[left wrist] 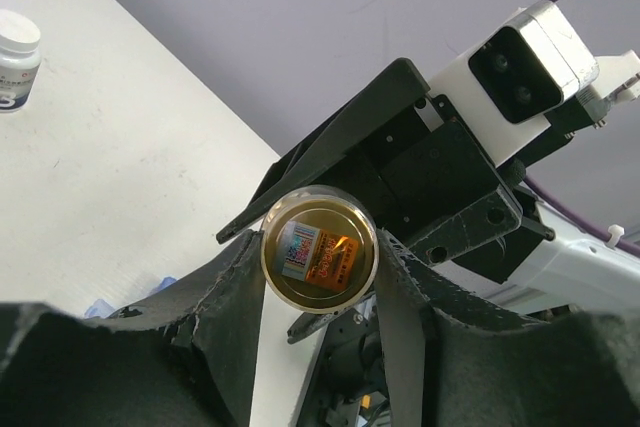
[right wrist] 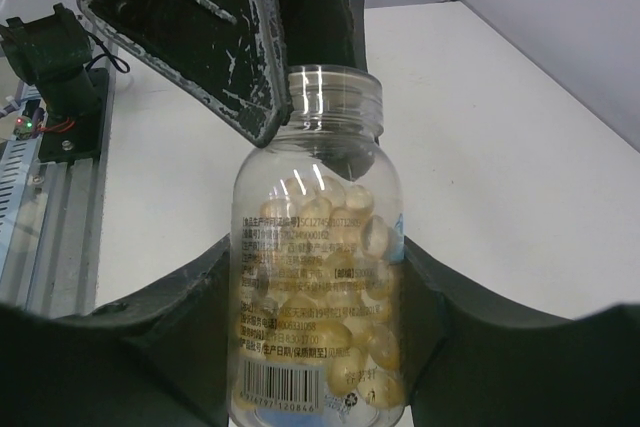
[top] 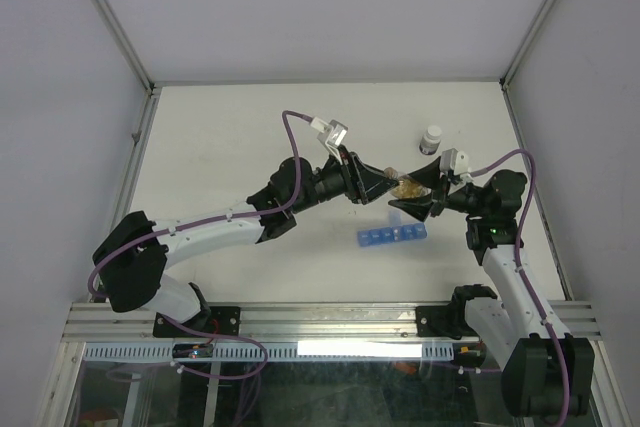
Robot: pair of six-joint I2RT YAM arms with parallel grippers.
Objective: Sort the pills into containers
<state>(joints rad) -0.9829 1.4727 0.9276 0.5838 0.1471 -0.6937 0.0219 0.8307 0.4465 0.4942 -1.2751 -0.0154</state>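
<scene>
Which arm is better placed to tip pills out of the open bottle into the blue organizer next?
Right, probably. The right gripper holds the uncapped bottle by its body, close to the pill organizer. The left gripper only flanks the bottle's mouth, where it would block pouring.

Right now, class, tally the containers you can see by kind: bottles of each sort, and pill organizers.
clear pill bottle: 1
white-capped bottle: 1
pill organizer: 1
Total: 3
</scene>
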